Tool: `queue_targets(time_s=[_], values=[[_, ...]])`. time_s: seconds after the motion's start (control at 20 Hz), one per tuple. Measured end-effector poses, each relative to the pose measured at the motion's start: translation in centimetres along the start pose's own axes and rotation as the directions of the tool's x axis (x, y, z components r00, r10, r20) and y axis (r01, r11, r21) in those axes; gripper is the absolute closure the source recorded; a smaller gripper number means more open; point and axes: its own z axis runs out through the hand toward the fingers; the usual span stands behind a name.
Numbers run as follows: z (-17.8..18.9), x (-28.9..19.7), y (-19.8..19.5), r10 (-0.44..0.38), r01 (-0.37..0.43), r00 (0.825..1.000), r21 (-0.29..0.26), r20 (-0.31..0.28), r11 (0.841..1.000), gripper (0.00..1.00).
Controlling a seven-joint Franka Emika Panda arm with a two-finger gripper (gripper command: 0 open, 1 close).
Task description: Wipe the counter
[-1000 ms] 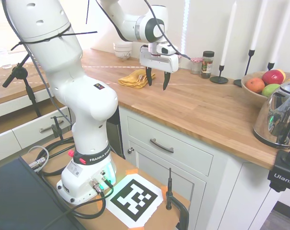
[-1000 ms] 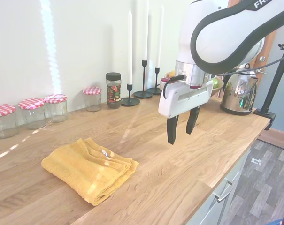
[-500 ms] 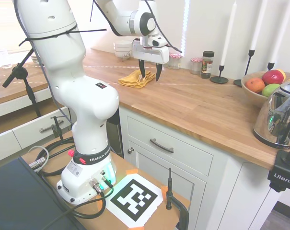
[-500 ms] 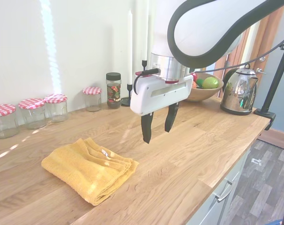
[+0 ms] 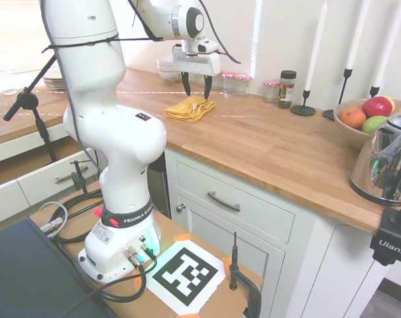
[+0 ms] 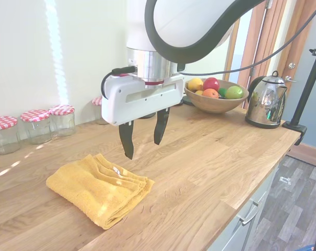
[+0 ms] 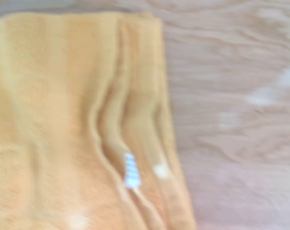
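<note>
The counter [image 5: 273,142] is a long brown butcher-block top on white cabinets, also seen close up as the counter [image 6: 210,162]. A folded yellow cloth [image 5: 189,108] lies flat on it. In the second exterior view the cloth [image 6: 97,189] sits near the front left. My gripper [image 6: 143,139] hangs open a little above the cloth's far right edge, touching nothing. From the first exterior view the gripper [image 5: 196,87] is just above the cloth. The wrist view is filled by the cloth [image 7: 77,124] with its small white tag [image 7: 130,170], blurred, beside bare wood.
Glass jars with red-checked lids [image 6: 37,125] line the wall at the back left. A fruit bowl [image 6: 215,97], a steel kettle [image 6: 265,107], black candlesticks [image 5: 303,106] and a spice jar [image 5: 287,89] stand toward the other end. White bowls [image 5: 168,69] sit behind the cloth.
The arm has swung along the counter from its middle toward the cloth, away from the kettle. The open gripper now hangs over the cloth's edge. The cloth has not moved.
</note>
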Motion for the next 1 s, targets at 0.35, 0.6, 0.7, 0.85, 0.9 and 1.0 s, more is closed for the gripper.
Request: queue_targets(time_s=[0.35,0.6,0.7,0.85,0.9,1.0], values=[[0.1,-1.9,-4.7,-0.035,0.035,0.999,-0.02,-0.01,0.999,0.0],[0.7,-2.8,-7.0,-0.061,0.06,0.998,-0.045,-0.016,0.997,0.0],[1.3,-3.2,-8.2,-0.064,0.063,0.998,-0.059,-0.015,0.996,0.0],[2.5,-3.1,-9.8,-0.071,0.069,0.997,-0.077,-0.015,0.995,0.0],[2.9,-2.9,-10.3,-0.072,0.071,0.997,-0.084,-0.014,0.994,0.0],[3.9,-2.6,-10.9,-0.075,0.073,0.997,-0.097,-0.013,0.993,0.0]])
